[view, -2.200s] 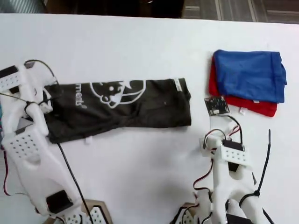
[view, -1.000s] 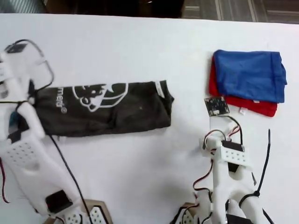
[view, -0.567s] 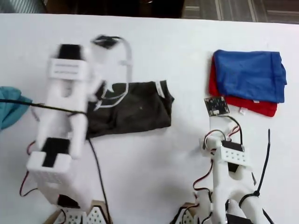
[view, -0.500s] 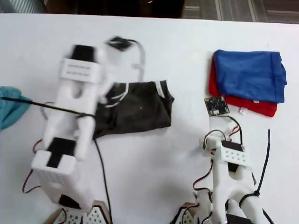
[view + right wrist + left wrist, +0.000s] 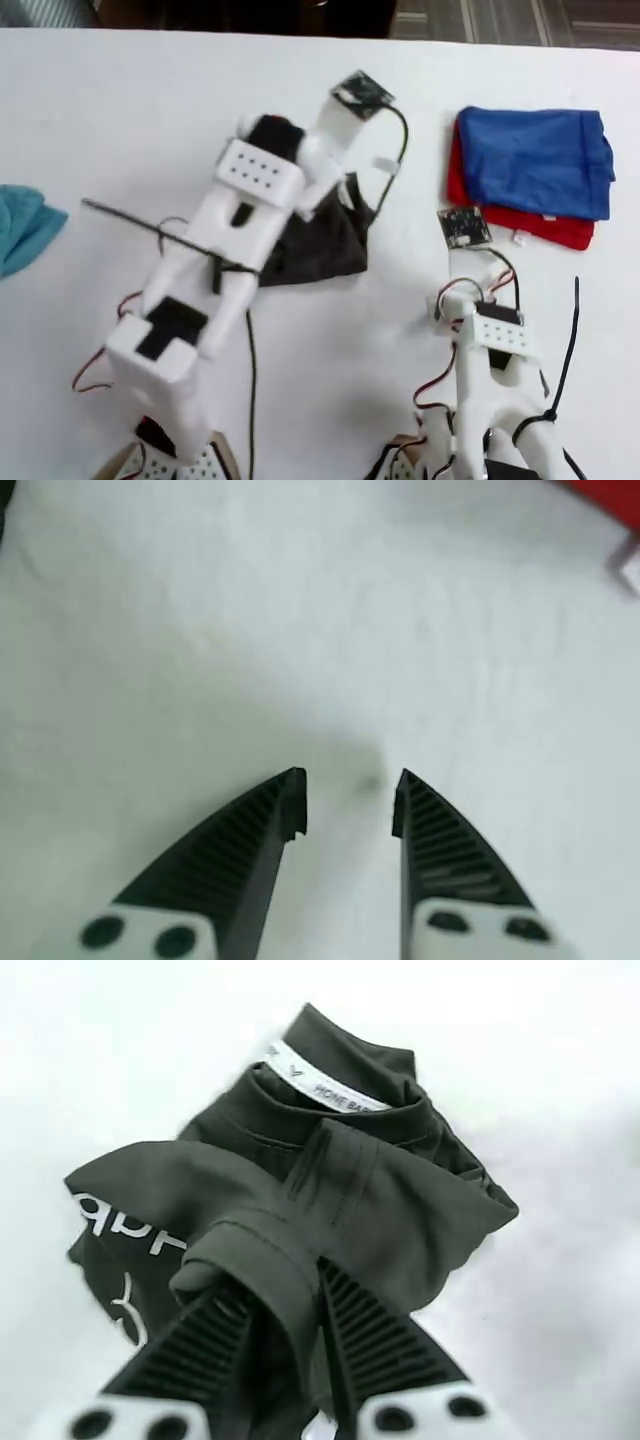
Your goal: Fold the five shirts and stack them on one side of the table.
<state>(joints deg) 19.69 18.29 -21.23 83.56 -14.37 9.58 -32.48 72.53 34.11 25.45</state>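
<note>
The black shirt [image 5: 325, 240] with white print lies at the table's middle, partly under the left arm [image 5: 225, 240]. My left gripper [image 5: 285, 1290] is shut on a fold of the black shirt [image 5: 350, 1190], carried over the shirt's own right end. A folded blue shirt [image 5: 535, 160] rests on a folded red shirt [image 5: 545, 228] at the right. A teal shirt [image 5: 25, 225] lies bunched at the left edge. My right gripper [image 5: 348, 785] hovers open over bare table, close to the red shirt's corner [image 5: 600, 495].
The white table [image 5: 150, 100] stretches wide at the back and left. The right arm [image 5: 490, 350] stands at the front right, its wrist camera board [image 5: 463, 227] beside the red and blue stack.
The left arm has swung from the far left across to the middle, dragging the black shirt's left end over its right half. The teal shirt came into view. The right arm stayed still.
</note>
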